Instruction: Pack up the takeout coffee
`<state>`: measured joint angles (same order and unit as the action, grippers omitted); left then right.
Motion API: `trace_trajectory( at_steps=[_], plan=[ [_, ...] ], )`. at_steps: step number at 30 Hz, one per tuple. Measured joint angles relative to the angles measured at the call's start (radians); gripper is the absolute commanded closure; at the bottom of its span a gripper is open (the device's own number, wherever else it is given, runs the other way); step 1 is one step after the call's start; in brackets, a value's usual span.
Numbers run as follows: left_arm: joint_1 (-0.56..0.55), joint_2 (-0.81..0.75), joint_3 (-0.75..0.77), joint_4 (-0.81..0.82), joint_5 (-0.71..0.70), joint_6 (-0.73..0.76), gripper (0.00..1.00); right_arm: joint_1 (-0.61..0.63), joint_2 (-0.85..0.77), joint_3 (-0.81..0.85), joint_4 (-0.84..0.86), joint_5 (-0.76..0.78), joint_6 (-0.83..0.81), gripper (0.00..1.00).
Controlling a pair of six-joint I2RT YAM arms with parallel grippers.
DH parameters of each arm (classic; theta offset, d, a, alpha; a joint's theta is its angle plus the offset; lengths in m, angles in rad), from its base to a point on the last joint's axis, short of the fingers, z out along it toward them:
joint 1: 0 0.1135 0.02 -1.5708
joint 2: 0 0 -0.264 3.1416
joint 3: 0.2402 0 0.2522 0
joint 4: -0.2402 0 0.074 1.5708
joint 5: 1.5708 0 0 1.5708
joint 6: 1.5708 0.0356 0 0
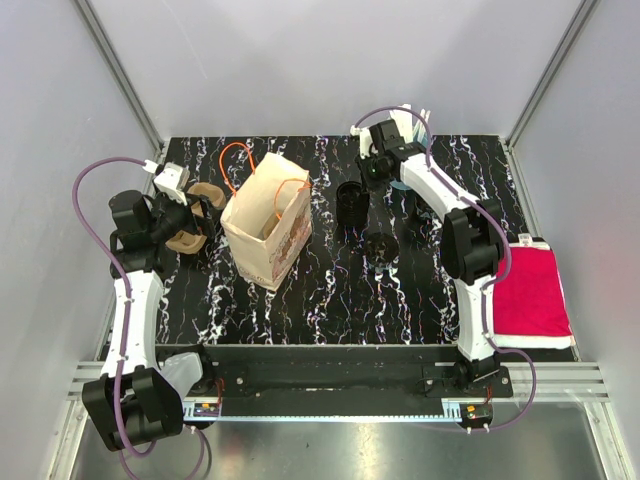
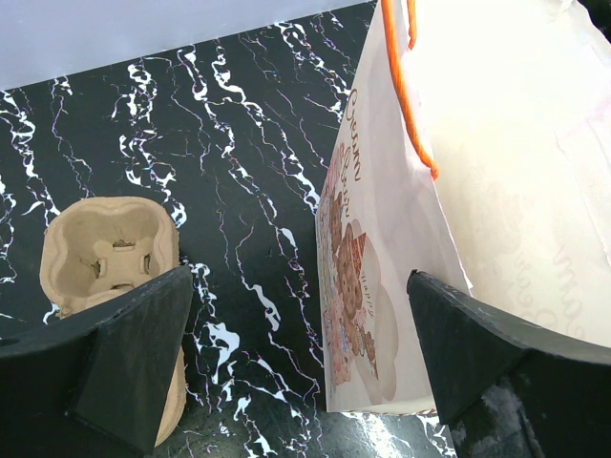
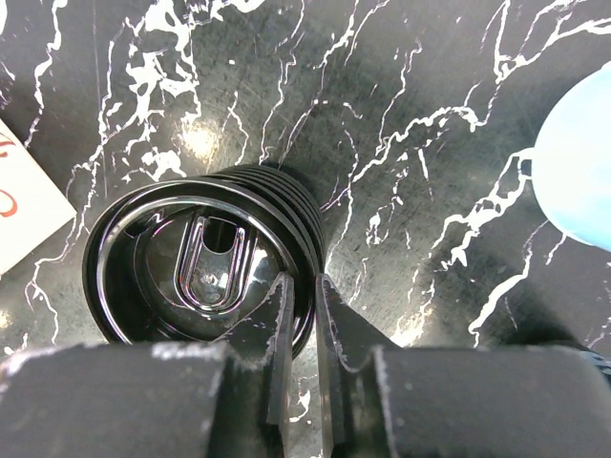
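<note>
A paper bag with orange handles and a bear print stands open at the table's left middle; it also shows in the left wrist view. A brown cardboard cup carrier lies left of it, also in the left wrist view. My left gripper is open and empty, above the table between carrier and bag. A stack of black coffee cup lids stands right of the bag. My right gripper is shut on its rim, one finger inside the top lid and one outside. Another black lid lies nearer.
A red cloth lies at the table's right edge. A light blue object sits at the right edge of the right wrist view. Grey walls close in the table on three sides.
</note>
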<state>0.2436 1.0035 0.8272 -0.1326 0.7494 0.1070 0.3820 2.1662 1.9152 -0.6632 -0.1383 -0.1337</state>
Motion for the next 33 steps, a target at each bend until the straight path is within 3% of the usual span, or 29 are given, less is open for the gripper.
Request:
trace_trajectory(
  at_steps=[22,33],
  plan=[
    [0.0,-0.003,0.013,-0.018,-0.002,0.016,0.01,0.0,-0.05,0.022,-0.037,0.024,-0.017,0.84],
    [-0.001,-0.067,0.256,-0.183,0.01,0.254,0.01,0.0,-0.277,-0.016,-0.09,0.019,-0.052,0.85]
  ],
)
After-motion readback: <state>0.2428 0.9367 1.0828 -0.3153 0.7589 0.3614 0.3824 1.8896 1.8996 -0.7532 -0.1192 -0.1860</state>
